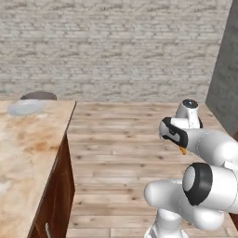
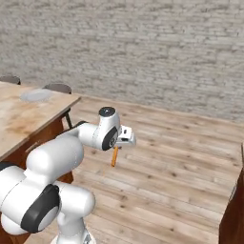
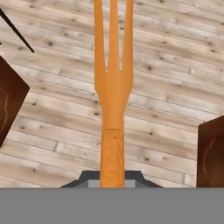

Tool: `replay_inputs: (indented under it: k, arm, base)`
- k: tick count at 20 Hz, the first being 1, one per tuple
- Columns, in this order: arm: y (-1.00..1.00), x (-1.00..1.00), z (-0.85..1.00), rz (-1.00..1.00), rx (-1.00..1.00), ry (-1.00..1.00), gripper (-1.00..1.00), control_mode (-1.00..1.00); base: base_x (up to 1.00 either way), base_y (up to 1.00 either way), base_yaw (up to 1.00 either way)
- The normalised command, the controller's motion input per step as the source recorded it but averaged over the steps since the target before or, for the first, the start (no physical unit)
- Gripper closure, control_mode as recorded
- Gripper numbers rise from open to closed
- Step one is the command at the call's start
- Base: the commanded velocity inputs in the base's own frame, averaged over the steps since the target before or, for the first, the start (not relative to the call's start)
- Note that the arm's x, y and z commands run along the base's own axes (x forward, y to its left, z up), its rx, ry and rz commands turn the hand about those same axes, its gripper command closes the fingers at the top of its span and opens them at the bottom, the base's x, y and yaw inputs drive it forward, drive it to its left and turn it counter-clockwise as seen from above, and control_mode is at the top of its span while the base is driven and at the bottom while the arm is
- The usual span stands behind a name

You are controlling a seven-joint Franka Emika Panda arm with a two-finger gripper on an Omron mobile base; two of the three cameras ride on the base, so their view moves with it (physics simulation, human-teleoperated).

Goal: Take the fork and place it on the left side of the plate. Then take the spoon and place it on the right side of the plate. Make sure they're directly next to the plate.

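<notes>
Gripper (image 2: pixel 120 144) pinched on the fork (image 3: pixel 113 100): slim orange-tan, wood-grain look, three straight tines, flat straight handle running down between the jaws. In the right base view the fork hangs roughly vertical below the hand, over the pale plank floor (image 2: pixel 181 162), well clear of the table (image 2: pixel 24 119). In the left base view a small orange tip pokes out under the wrist. Plate (image 1: pixel 26 108): round, shallow, pale grey-white, smooth, sits at the far end of the table top, which is mottled tan stone-like with dark brown wood sides. Plate and fork well apart. Back wall (image 1: pixel 116 46) is rough grey brick.
</notes>
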Motion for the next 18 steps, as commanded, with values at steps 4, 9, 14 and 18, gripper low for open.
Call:
replay_inputs:
  k: [4,9,14,18]
  arm:
    - [0.0,0.0,0.0,0.0,0.0,0.0,1.0,1.0]
    - [0.0,0.0,0.0,0.0,0.0,0.0,1.0,1.0]
    - [0.0,0.0,0.0,0.0,0.0,0.0,1.0,1.0]
    - [0.0,0.0,0.0,0.0,0.0,0.0,1.0,1.0]
  base:
    - [0.94,-0.05,0.0]
    - [0.94,-0.08,0.0]
    - [0.94,-0.08,0.04]
    - [0.94,-0.01,0.16]
